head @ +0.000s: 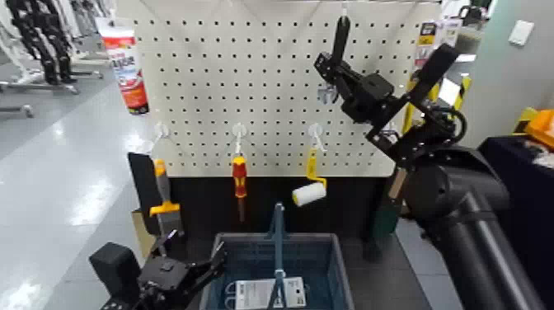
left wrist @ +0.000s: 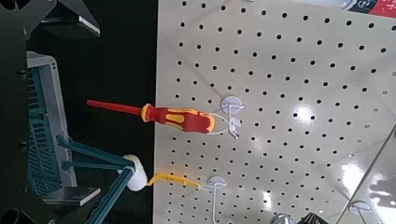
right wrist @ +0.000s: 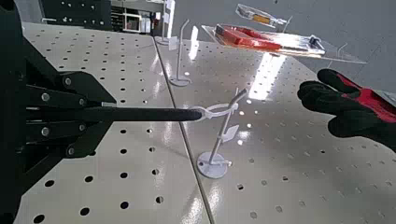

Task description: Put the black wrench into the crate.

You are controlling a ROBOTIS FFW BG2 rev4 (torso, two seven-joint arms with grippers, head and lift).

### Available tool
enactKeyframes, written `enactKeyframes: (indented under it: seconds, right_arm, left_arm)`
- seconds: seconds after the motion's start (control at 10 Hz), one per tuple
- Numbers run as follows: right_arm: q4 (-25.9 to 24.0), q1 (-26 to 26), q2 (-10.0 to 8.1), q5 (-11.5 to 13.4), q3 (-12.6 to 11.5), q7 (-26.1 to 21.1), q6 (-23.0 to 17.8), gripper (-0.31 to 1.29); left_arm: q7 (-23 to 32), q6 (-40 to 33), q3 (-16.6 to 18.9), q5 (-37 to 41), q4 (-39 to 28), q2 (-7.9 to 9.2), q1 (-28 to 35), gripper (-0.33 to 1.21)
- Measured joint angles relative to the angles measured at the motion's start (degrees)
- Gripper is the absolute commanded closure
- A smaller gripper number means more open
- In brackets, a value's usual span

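The black wrench (head: 340,37) hangs upright from a hook at the top right of the white pegboard (head: 247,91). My right gripper (head: 330,78) is shut on its lower part, near the silvery head. In the right wrist view, the gripper (right wrist: 98,114) clamps the black handle (right wrist: 149,114), whose end still sits on the white hook (right wrist: 222,112). The blue-grey crate (head: 330,264) with its upright central handle stands below on the floor; its slotted side also shows in the left wrist view (left wrist: 42,140). My left gripper (head: 196,268) is open and empty, low beside the crate's left edge.
On the pegboard hang a black and yellow scraper (head: 161,194), a red-yellow screwdriver (head: 239,177) (left wrist: 173,117), a yellow paint roller (head: 311,188) and a red-white tube (head: 125,62). A red-black work glove (right wrist: 350,103) hangs near the wrench. A white pack (head: 264,293) lies in the crate.
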Motion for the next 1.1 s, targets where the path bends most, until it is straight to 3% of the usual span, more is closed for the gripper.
enactKeyframes:
  seconds: [0.5,1.1]
  right_arm:
    - [-1.3,-0.1,-0.06,-0.2,0.0,0.3,-0.1,1.24]
    - [-7.7,1.1,-0.11,-0.3,0.0,0.4,0.3,1.24]
  left_arm:
    - [0.0,0.1,0.0,-0.1,0.0,0.0,0.0,0.11]
    - [0.0,0.4,0.1,-0.1,0.0,0.0,0.0,0.12]
